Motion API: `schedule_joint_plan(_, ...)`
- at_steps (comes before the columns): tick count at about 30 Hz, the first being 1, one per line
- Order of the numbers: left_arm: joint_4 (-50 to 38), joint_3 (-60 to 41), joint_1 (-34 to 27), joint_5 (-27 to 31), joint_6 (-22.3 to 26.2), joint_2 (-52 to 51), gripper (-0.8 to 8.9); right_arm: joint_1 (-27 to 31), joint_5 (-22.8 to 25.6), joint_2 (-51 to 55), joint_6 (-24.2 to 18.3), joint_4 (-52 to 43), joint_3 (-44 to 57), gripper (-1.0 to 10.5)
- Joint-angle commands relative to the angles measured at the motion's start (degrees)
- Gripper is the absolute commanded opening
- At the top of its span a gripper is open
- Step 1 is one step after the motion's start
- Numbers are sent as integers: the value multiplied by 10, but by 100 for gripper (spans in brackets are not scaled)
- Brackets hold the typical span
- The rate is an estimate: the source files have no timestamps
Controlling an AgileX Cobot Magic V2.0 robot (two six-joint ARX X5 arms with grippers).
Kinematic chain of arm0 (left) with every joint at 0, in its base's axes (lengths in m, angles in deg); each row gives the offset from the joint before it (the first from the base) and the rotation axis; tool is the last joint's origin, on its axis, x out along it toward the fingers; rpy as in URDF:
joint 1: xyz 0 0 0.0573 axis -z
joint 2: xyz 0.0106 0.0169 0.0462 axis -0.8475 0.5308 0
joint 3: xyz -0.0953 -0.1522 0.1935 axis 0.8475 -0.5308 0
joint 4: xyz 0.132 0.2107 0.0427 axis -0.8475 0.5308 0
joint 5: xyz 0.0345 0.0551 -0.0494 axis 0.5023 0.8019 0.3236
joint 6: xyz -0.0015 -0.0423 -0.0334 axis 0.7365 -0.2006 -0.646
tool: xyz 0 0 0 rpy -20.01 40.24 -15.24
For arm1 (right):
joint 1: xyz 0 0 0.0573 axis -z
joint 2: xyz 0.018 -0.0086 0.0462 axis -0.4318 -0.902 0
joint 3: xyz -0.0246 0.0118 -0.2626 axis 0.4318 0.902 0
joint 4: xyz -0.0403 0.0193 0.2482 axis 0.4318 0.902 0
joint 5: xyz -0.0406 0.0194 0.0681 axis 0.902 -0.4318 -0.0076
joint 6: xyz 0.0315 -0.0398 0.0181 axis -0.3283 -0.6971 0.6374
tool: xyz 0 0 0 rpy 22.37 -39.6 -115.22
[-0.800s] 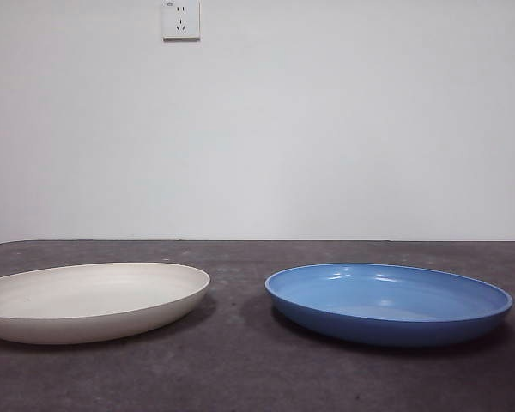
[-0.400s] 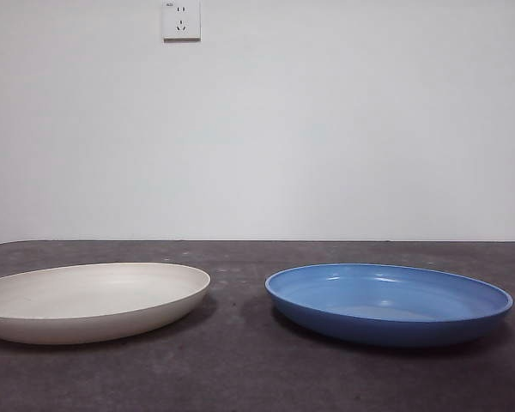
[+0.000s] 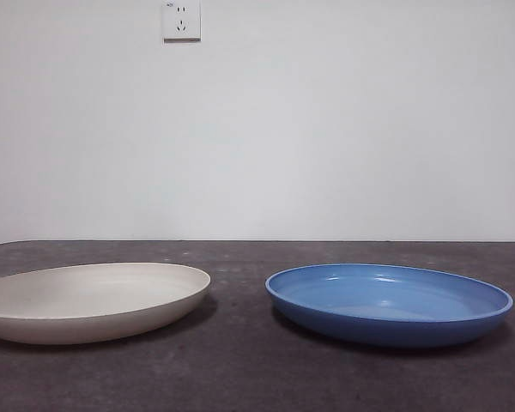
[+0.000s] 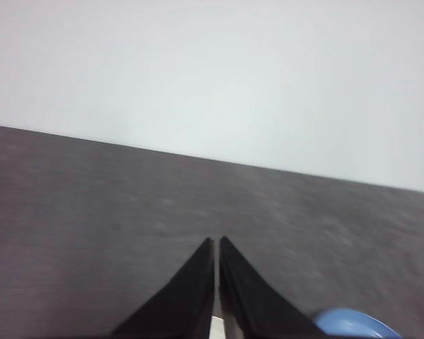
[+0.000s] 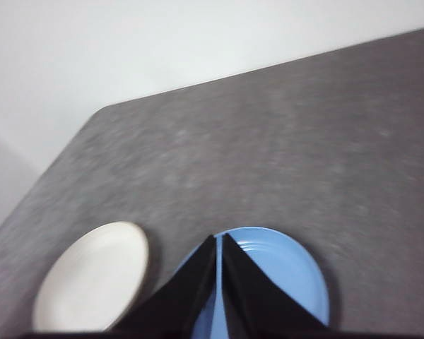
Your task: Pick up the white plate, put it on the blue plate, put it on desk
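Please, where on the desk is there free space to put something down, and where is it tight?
Free desk: the strip in front of both plates, the gap between the white plate and the blue plate, and the wide band behind them up to the wall. That gap is the tightest patch. No pincer is down among them.

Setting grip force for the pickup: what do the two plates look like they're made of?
The white plate looks like matte plastic or melamine, possibly unglazed ceramic: cream, dull, with no highlights. The blue plate looks like glossy plastic or glazed ceramic: bright reflections and faint rings show inside its rim. The pictures cannot settle which.
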Motion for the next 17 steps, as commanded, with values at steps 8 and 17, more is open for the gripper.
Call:
schedule_joint_plan(8,34,50,92,-55,29,42,13,-110,-12,-57,-71,37,-109,8)
schedule_joint_plan(17,55,49,114,-59,28,35,16,-118,-26,-58,-123,108,-127,8)
